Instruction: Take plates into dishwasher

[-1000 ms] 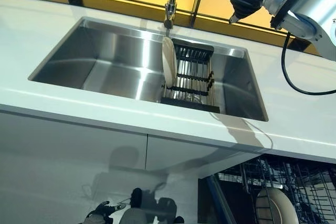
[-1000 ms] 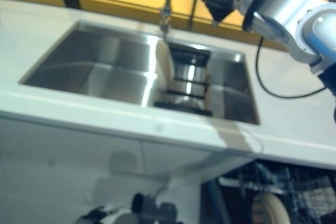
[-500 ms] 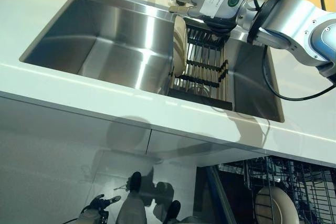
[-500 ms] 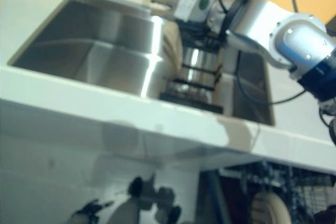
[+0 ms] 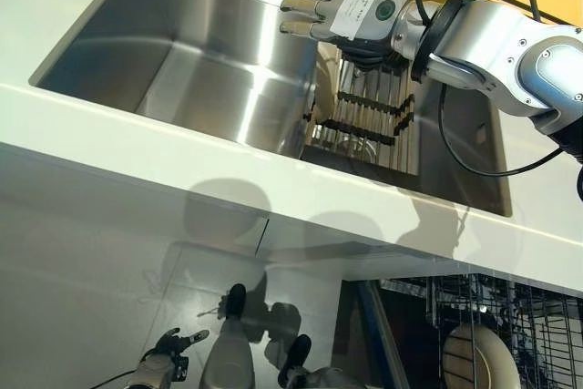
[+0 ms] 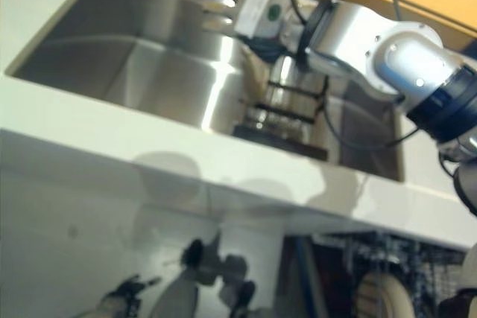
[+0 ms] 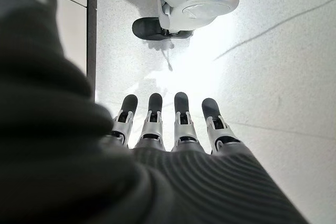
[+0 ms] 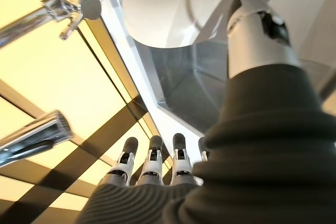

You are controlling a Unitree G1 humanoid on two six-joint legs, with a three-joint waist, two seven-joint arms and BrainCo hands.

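Left hand: the left hand hung low near the floor, at the bottom of the head views; in its wrist view the fingers were straight and held nothing.
Dishwasher: the dishwasher rack showed below the counter at the lower right, its wire basket pulled out, with one pale plate in dishwasher standing on edge in it.
Counter: the white counter ran across in front of the sink, its front edge nearest the camera.
Sink: the steel sink was set into the counter, and the black drying rack sat inside its right part.
Plate: the plate in rack stood upright on edge at the left end of the drying rack, partly hidden behind the right hand.
Right hand: the right hand reached in from the right, just above the plate's top edge; its fingers were stretched out straight and the thumb lay near the plate's rim; nothing was gripped, and whether the thumb touched the plate could not be told.
Faucet: the chrome faucet stood beyond the hand, against the yellow wall.
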